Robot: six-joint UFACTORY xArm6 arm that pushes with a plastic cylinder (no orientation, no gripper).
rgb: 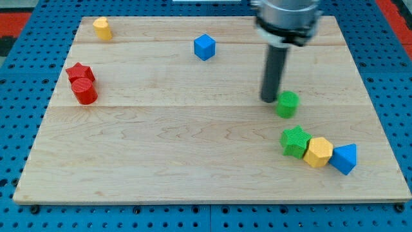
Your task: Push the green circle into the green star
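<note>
The green circle (pixel 288 104) lies on the wooden board at the view's right of centre. The green star (pixel 295 141) lies below it, a short gap apart, nearer the view's bottom. My tip (pixel 268 99) stands just to the view's left of the green circle, touching or almost touching its upper left side. The dark rod rises from the tip to the arm's grey body at the view's top.
A yellow hexagon block (pixel 318 153) touches the green star's right side, and a blue block (pixel 344 158) touches the yellow one. A blue cube (pixel 204 47) lies at the top centre, a yellow block (pixel 102 28) at the top left, a red star (pixel 80 73) and red cylinder (pixel 84 91) at the left.
</note>
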